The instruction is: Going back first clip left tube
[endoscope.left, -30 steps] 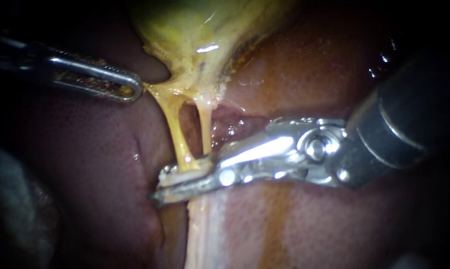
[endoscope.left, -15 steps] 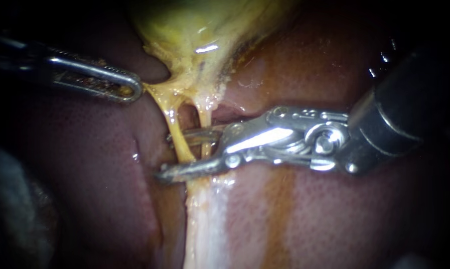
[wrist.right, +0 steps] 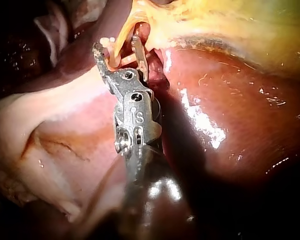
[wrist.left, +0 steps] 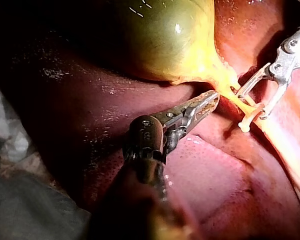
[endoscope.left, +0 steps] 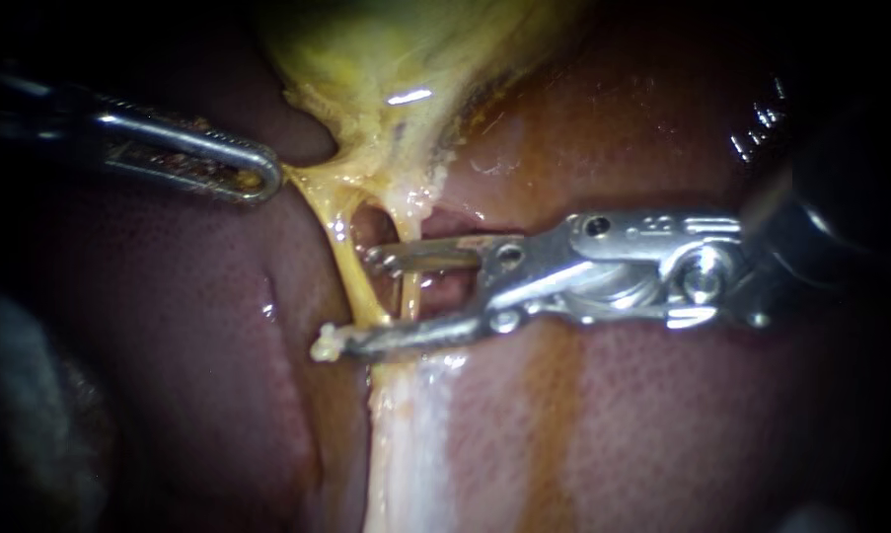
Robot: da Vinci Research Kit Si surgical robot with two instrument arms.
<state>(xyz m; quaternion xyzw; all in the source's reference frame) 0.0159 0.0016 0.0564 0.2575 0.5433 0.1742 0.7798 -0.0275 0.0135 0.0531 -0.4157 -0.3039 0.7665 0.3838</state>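
A: Jaws of the right instrument (endoscope.left: 361, 301)?
B: Apart, gripping nothing. Lower jaw runs under the foot of the left tube (endoscope.left: 344, 247); upper jaw's tip sits just beside it. The right tube (endoscope.left: 410, 296) crosses the gap between them.
A: The clip (endoscope.left: 325, 343)?
B: A pale bit at the lower jaw's tip, touching the left tube low down, where it meets the white band running down. I take that for it; cannot tell if it is seated.
A: So, backing out. How?
B: My judgement: hold the jaws wide and draw straight back along the shaft's own line. No lift, no twist, since the right tube lies in the mouth and could snag. Watch that the pale bit does not ride out with the jaw.
A: And the left instrument (endoscope.left: 258, 176)?
B: Jaws closed on the yellow fringe under the gallbladder (endoscope.left: 386, 49), both tubes drawn taut. Best left steady.
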